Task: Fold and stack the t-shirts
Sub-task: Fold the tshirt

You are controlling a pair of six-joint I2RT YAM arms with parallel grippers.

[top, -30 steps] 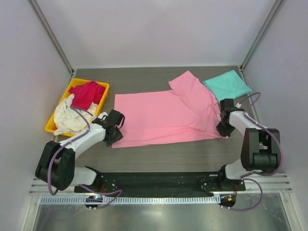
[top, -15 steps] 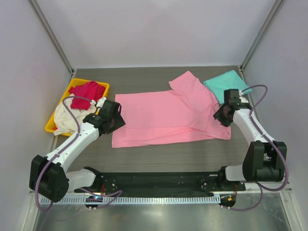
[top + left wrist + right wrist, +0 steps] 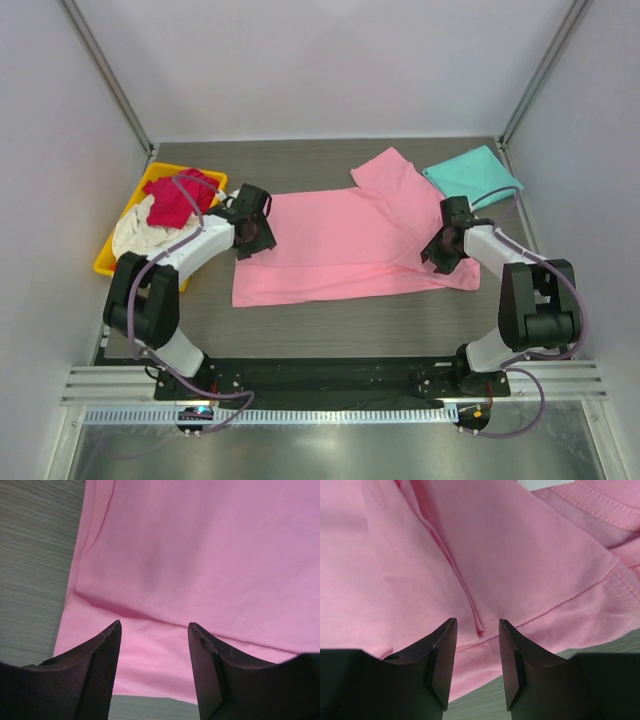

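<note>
Spread flat mid-bench [image 3: 330, 320]: pink t-shirt [image 3: 350, 245], sleeves toward the right. Over its left edge, left end effector [image 3: 155, 627], fingers apart, gripping nothing. Over its right side, right end effector [image 3: 477, 622], likewise released, a crease between its fingers. Far right, folded teal t-shirt [image 3: 472, 172]. At left, crimson t-shirt [image 3: 178, 196] and cream t-shirt [image 3: 140, 238] heaped in yellow bin [image 3: 105, 262].

Bare desk [image 3: 330, 325] lies open on the near side. The yellow bin [image 3: 108, 262] blocks the way left of my left pincer [image 3: 155, 624]; the teal shirt [image 3: 472, 175] sits beyond my right pincer [image 3: 477, 620].
</note>
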